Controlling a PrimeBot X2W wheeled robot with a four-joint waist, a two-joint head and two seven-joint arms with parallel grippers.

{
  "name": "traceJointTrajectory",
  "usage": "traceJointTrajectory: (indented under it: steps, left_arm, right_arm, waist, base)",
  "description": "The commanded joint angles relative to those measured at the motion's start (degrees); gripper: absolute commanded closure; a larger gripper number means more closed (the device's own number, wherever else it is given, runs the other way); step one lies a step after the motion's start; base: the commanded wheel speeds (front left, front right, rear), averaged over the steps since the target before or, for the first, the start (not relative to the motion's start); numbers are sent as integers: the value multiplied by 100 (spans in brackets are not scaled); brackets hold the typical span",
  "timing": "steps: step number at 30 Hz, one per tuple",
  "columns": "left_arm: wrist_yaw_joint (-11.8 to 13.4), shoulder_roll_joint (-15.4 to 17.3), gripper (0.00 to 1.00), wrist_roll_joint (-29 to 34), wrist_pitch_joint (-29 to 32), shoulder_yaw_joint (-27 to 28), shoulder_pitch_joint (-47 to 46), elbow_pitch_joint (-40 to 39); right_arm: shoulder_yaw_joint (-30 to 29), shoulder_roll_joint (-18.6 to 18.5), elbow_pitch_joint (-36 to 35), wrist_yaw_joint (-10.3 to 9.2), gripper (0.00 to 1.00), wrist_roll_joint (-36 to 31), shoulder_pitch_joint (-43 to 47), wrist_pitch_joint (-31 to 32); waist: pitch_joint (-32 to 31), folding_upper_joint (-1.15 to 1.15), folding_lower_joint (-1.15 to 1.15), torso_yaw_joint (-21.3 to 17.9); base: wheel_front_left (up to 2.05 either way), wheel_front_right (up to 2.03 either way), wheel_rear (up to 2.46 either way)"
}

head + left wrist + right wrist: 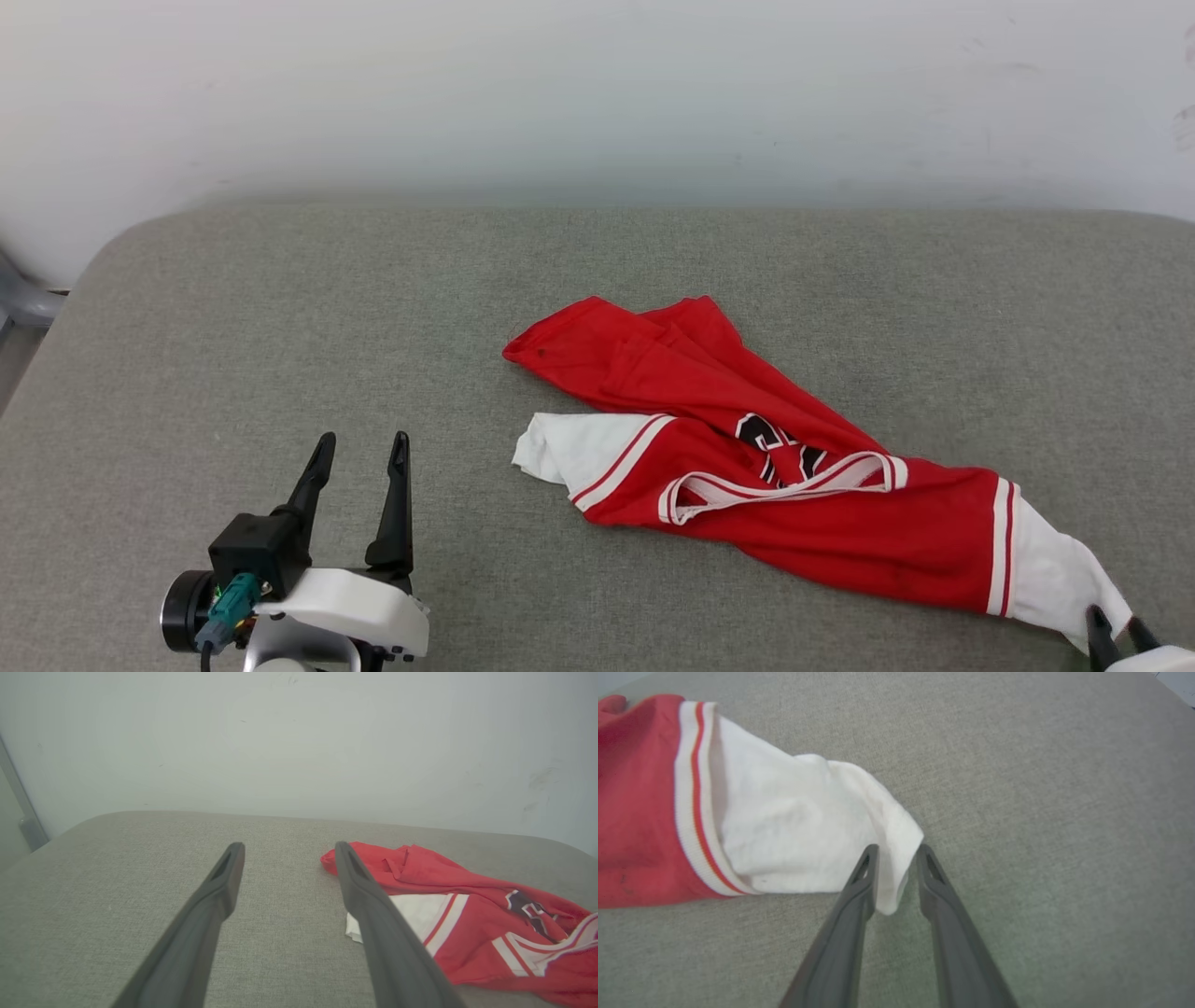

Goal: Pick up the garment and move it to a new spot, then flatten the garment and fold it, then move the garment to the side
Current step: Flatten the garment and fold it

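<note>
The garment (pixel 747 448), a red jersey with white sleeves and black chest lettering, lies crumpled on the grey cushion, right of centre. One white sleeve (pixel 569 448) points left; the other white sleeve (pixel 803 830) reaches the lower right. My right gripper (pixel 899 851) straddles that sleeve's tip, its fingers narrowed but still apart, with cloth between them. In the head view the right gripper (pixel 1113 623) shows at the bottom right corner. My left gripper (pixel 362 446) stands open over bare cushion, left of the garment (pixel 467 905) and holding nothing.
The grey fabric cushion (pixel 280 327) spans the scene, with a pale wall (pixel 597 93) behind its far edge. A grey frame piece (pixel 23 299) stands off the far left corner. Bare cushion lies left of the garment and beyond it.
</note>
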Motion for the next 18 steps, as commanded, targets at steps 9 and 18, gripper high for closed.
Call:
traceJointTrajectory:
  steps: [9, 18]
  left_arm:
    - [59, 64, 0, -51, 44, -48, 231, 27]
    - [106, 140, 0, -72, 108, -55, 339, -23]
  right_arm:
    - [431, 10, -267, -4, 0, 188, -244, -1611]
    - [1149, 10, -1019, -4, 0, 30, -66, -1823]
  waist:
    - [-233, 0, 0, 34]
    - [-373, 0, 0, -29]
  base:
    - [0, 0, 0]
    - [0, 0, 0]
